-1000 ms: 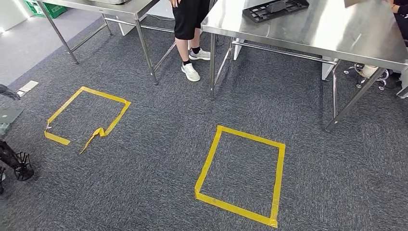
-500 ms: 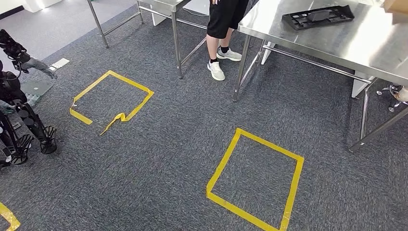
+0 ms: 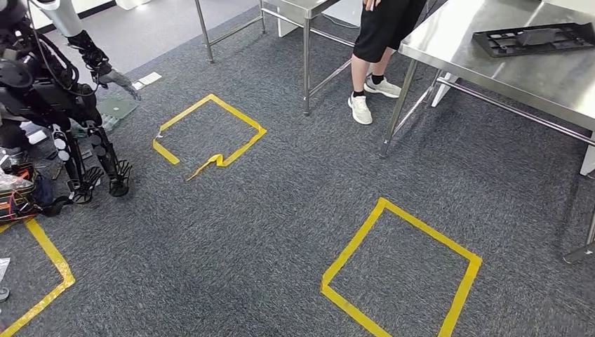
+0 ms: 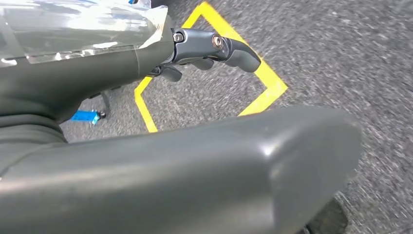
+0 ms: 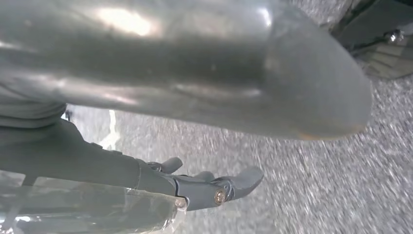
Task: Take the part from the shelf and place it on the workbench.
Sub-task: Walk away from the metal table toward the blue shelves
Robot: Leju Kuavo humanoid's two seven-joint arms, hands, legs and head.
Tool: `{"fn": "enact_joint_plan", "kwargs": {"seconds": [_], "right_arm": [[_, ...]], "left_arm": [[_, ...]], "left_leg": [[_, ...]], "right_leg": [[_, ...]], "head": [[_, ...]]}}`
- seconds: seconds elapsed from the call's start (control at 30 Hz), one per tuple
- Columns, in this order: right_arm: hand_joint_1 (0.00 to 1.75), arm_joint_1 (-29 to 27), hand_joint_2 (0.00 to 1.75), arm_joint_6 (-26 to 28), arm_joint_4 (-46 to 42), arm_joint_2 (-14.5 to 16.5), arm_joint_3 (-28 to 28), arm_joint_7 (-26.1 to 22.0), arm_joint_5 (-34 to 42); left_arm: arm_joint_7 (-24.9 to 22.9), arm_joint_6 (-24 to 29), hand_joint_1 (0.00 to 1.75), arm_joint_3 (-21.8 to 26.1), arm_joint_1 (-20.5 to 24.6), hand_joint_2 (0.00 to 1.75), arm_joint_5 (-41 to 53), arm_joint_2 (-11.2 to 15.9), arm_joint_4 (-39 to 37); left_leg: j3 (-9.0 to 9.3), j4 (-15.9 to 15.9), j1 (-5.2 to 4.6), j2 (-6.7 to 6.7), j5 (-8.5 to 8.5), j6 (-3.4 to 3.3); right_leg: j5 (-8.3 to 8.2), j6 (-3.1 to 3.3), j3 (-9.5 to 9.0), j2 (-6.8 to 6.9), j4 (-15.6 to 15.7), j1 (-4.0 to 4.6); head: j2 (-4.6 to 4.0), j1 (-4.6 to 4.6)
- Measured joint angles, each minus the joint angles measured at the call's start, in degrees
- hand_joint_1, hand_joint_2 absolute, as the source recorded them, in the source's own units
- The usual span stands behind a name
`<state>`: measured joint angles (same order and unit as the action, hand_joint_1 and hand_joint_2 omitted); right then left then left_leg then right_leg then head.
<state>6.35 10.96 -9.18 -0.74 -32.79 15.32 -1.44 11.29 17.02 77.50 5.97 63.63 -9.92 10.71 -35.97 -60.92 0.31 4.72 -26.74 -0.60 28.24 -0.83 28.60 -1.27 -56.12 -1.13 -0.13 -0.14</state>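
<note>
Head view looks down at grey carpet (image 3: 245, 225). A steel workbench (image 3: 491, 70) stands far right, and a flat black part (image 3: 533, 38) lies on top of it near its far edge, touching nothing else. A person (image 3: 382, 35) in dark shorts and white shoes (image 3: 360, 109) stands at the left end of the workbench, between it and a second steel table (image 3: 309, 8) further left. There are three yellow tape outlines on the carpet. One square (image 3: 403, 214) is near right, just in front of the workbench legs. A smaller square (image 3: 238, 114), with one strip peeled loose and crumpled, lies far centre-left. A partial outline (image 3: 49, 256) runs off the near left corner. Another dark legged robot (image 3: 49, 91) stands at the far left on the carpet, with cables and clutter at its feet. Left hand (image 4: 97, 73) hangs over the carpet. Its fingers (image 4: 229, 46) are stretched out and apart from the thick thumb, and there's nothing between them, so it is holding nothing. Yellow tape (image 4: 263, 78) runs on the floor beyond it. Right hand (image 5: 97, 161) is the same: fingers (image 5: 234, 183) extended, thumb spread away, palm bare, nothing held, blurred carpet behind. Clear film is wrapped round both wrists.
</note>
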Motion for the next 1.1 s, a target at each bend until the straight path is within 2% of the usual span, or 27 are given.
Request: {"fn": "enact_joint_plan", "kwargs": {"seconds": [0.03, 0.07, 0.1, 0.13, 0.17, 0.2, 0.27, 0.3, 0.33, 0.37, 0.4, 0.43, 0.5, 0.57, 0.6, 0.63, 0.67, 0.7, 0.73, 0.77, 0.83, 0.87, 0.9, 0.93, 1.0, 1.07, 1.1], "right_arm": [[0.0, 0.07, 0.0, -0.08, 0.01, -0.09, -0.08, 0.01, -0.09], [0.0, 0.08, 0.0, -0.19, 0.02, -0.17, -0.19, 0.03, -0.2], [0.0, 0.09, 0.0, -0.31, 0.04, -0.23, -0.33, 0.05, -0.31], [0.0, 0.14, 0.0, -0.45, 0.06, -0.28, -0.48, 0.08, -0.45], [0.0, 0.23, 0.0, -0.59, 0.08, -0.31, -0.66, 0.09, -0.59], [0.0, 0.36, 0.0, -0.68, 0.08, -0.32, -0.84, 0.1, -0.68], [0.0, 0.62, 0.0, -0.75, 0.09, -0.39, -1.15, 0.1, -0.77], [0.0, 0.73, 0.0, -0.76, 0.09, -0.44, -1.26, 0.11, -0.78], [0.0, 0.86, 0.0, -0.76, 0.09, -0.5, -1.32, 0.11, -0.79], [0.0, 0.99, 0.0, -0.77, 0.09, -0.54, -1.35, 0.13, -0.79], [0.0, 1.17, 0.0, -0.77, 0.08, -0.54, -1.39, 0.14, -0.79], [0.0, 1.33, 0.0, -0.77, 0.08, -0.56, -1.4, 0.16, -0.8], [0.0, 1.41, 0.0, -0.78, 0.08, -0.61, -1.41, 0.2, -0.82], [0.0, 1.13, 0.0, -0.73, 0.1, -0.67, -1.41, 0.25, -0.56], [0.0, 0.89, 0.0, -0.59, 0.11, -0.68, -1.41, 0.25, -0.24], [0.0, 0.6, 0.0, -0.36, 0.13, -0.7, -1.4, 0.2, 0.17], [0.0, 0.25, 0.0, -0.06, 0.13, -0.71, -1.38, 0.09, 0.59], [0.0, -0.11, 0.0, 0.26, 0.13, -0.72, -1.36, -0.05, 0.91], [0.0, -0.42, 0.0, 0.55, 0.13, -0.72, -1.34, -0.25, 1.15], [0.0, -0.71, 0.0, 0.79, 0.14, -0.73, -1.32, -0.44, 1.34], [0.0, -1.01, 0.0, 1.1, 0.16, -0.72, -1.28, -0.79, 1.61], [0.0, -1.08, 0.0, 1.16, 0.17, -0.69, -1.27, -0.89, 1.71], [0.0, -1.09, 0.0, 1.19, 0.17, -0.68, -1.27, -0.93, 1.78], [0.0, -1.09, 0.0, 1.19, 0.17, -0.63, -1.26, -0.93, 1.83], [0.0, -1.16, 0.0, 1.25, 0.17, -0.59, -1.24, -0.94, 1.88], [0.0, -1.4, 0.0, 1.37, 0.18, -0.63, -1.19, -0.96, 1.96], [0.0, -1.58, 0.0, 1.42, 0.19, -0.65, -1.16, -0.97, 2.0]], "left_arm": [[-0.01, 0.03, 0.0, 0.06, 0.07, 0.0, -0.03, -0.04, 0.0], [-0.01, 0.05, 0.0, 0.12, 0.13, 0.0, -0.06, -0.09, 0.0], [-0.01, 0.09, 0.0, 0.19, 0.14, 0.0, -0.11, -0.13, 0.0], [-0.01, 0.14, 0.0, 0.26, 0.11, 0.0, -0.17, -0.16, 0.0], [-0.01, 0.19, 0.0, 0.31, 0.06, 0.0, -0.22, -0.2, 0.0], [-0.01, 0.25, 0.0, 0.36, 0.03, 0.0, -0.26, -0.21, 0.0], [-0.01, 0.33, 0.0, 0.39, 0.13, 0.0, -0.28, -0.26, 0.0], [-0.01, 0.35, 0.0, 0.4, 0.25, 0.0, -0.28, -0.31, 0.0], [0.0, 0.36, 0.0, 0.4, 0.35, 0.0, -0.28, -0.35, 0.0], [0.01, 0.37, 0.0, 0.42, 0.42, 0.0, -0.27, -0.4, 0.0], [0.01, 0.38, 0.0, 0.46, 0.43, 0.0, -0.27, -0.42, 0.0], [0.01, 0.39, 0.0, 0.5, 0.4, 0.0, -0.27, -0.45, 0.0], [0.02, 0.39, 0.0, 0.57, 0.39, 0.0, -0.26, -0.5, 0.02], [0.08, 0.23, 0.0, 0.58, 0.43, 0.0, -0.03, -0.56, 0.07], [0.13, 0.04, 0.0, 0.57, 0.42, 0.0, 0.22, -0.57, 0.08], [0.19, -0.17, 0.0, 0.54, 0.35, 0.0, 0.55, -0.6, 0.09], [0.25, -0.38, 0.0, 0.49, 0.25, 0.0, 0.85, -0.6, 0.09], [0.29, -0.55, 0.0, 0.44, 0.16, 0.0, 1.08, -0.6, 0.09], [0.32, -0.7, 0.0, 0.36, 0.09, 0.0, 1.32, -0.59, 0.09], [0.35, -0.86, 0.0, 0.26, 0.07, 0.0, 1.5, -0.58, 0.09], [0.38, -1.09, 0.0, -0.01, 0.08, 0.0, 1.91, -0.54, 0.09], [0.38, -1.15, 0.0, -0.13, 0.06, 0.0, 2.04, -0.52, 0.09], [0.38, -1.19, 0.0, -0.22, 0.0, 0.0, 2.14, -0.5, 0.08], [0.38, -1.21, 0.0, -0.27, -0.07, 0.0, 2.2, -0.49, 0.08], [0.35, -1.21, 0.0, -0.36, -0.1, 0.0, 2.23, -0.48, 0.07], [0.28, -1.21, 0.0, -0.59, 0.03, 0.0, 2.28, -0.47, 0.08], [0.25, -1.21, 0.0, -0.73, 0.08, 0.0, 2.32, -0.46, 0.08]], "left_leg": [[-1.65, -3.42, 0.01, -1.93, -2.05, 0.15], [-3.54, -7.44, 0.07, -3.23, -4.13, 0.35], [-5.16, -10.93, 0.2, -3.89, -5.56, 0.52], [-6.02, -12.93, 0.33, -4.24, -6.02, 0.67], [-5.7, -12.68, 0.45, -4.53, -5.4, 0.77], [-4.12, -10.11, 0.57, -5.02, -3.94, 0.82], [0.71, -2.19, 0.69, -7.47, -0.97, 0.76], [2.44, 0.72, 0.64, -8.46, -0.18, 0.53], [3.29, 2.23, 0.49, -9.05, 0.06, 0.21], [3.32, 2.55, 0.25, -8.87, 0.04, -0.19], [3.16, 2.67, 0.08, -8.05, 0.18, -0.64], [3.11, 2.85, 0.05, -7.45, 0.38, -1.08], [3.06, 3.29, 0.22, -6.21, 0.92, -1.93], [2.79, 3.38, 0.25, -4.78, 1.27, -2.45], [2.63, 3.36, 0.2, -3.93, 1.36, -2.57], [2.54, 3.34, 0.15, -3.04, 1.42, -2.61], [2.51, 3.31, 0.14, -2.14, 1.46, -2.6], [2.55, 3.3, 0.15, -1.29, 1.51, -2.53], [2.59, 3.28, 0.17, -0.46, 1.56, -2.42], [2.57, 3.21, 0.13, 0.3, 1.62, -2.22], [2.36, 3.12, -0.07, 1.42, 1.75, -1.62], [2.19, 3.12, -0.14, 1.86, 1.85, -1.27], [2.03, 3.19, -0.11, 2.27, 2.0, -0.92], [1.83, 3.08, 0.02, 2.28, 2.01, -0.66], [0.68, 0.91, 0.11, 0.1, 0.45, -0.27], [-2.33, -5.55, 0.14, -3.03, -3.45, 0.03], [-4.14, -9.45, 0.23, -3.78, -5.31, 0.2]], "right_leg": [[-0.03, 0.34, 0.04, 0.83, 0.01, 0.07], [0.0, 0.58, 0.12, 1.7, 0.0, 0.21], [0.04, 0.66, 0.19, 2.6, -0.01, 0.36], [0.06, 0.68, 0.27, 3.46, -0.02, 0.45], [0.1, 0.69, 0.37, 4.26, -0.03, 0.47], [0.16, 0.64, 0.41, 4.98, -0.03, 0.46], [0.5, 0.27, 0.13, 6.2, -0.17, 0.69], [0.71, -0.06, -0.06, 6.72, -0.25, 0.88], [0.89, -0.4, -0.34, 7.23, -0.32, 1.08], [0.97, -0.74, -0.45, 7.76, -0.29, 1.18], [1.0, -1.08, -0.73, 8.36, -0.22, 1.16], [1.16, -1.44, -0.8, 8.17, -0.37, 0.99], [2.81, -1.66, 0.35, 5.52, -2.92, 0.73], [6.2, -1.23, 3.9, 2.36, -10.31, 0.55], [7.62, -1.13, 5.89, 1.8, -14.37, 0.54], [8.28, -1.25, 7.3, 1.58, -17.07, 0.52], [7.92, -1.62, 7.65, 1.48, -17.45, 0.47], [6.66, -2.13, 6.87, 1.34, -15.42, 0.37], [4.82, -2.69, 5.2, 0.79, -11.49, 0.19], [3.05, -3.06, 3.38, -0.48, -7.14, 0.0], [0.9, -2.84, 1.21, -2.27, -1.62, -0.05], [0.64, -2.4, 0.95, -2.57, -1.0, 0.1], [0.48, -1.93, 0.92, -1.98, -1.03, 0.28], [0.29, -1.48, 0.84, -1.47, -1.0, 0.16], [-0.04, -0.49, 0.79, -0.18, -0.81, -0.07], [-0.08, 0.31, 0.88, 1.39, -0.73, 0.07], [-0.05, 0.55, 1.03, 2.29, -0.74, 0.23]], "head": [[0.0, -0.12], [0.0, -0.25], [0.0, -0.28], [0.0, -0.26], [0.0, -0.28], [0.0, -0.28], [0.0, -0.32], [0.0, -0.19], [0.0, -0.05], [0.0, 0.08], [0.0, 0.22], [0.0, 0.22], [0.0, 0.29], [0.0, 0.4], [0.0, 0.44], [0.0, 0.44], [0.0, 0.46], [0.0, 0.46], [0.0, 0.48], [0.0, 0.5], [0.0, 0.48], [0.0, 0.47], [0.0, 0.44], [0.0, 0.42], [0.0, 0.22], [0.0, -0.08], [0.0, -0.19]]}}
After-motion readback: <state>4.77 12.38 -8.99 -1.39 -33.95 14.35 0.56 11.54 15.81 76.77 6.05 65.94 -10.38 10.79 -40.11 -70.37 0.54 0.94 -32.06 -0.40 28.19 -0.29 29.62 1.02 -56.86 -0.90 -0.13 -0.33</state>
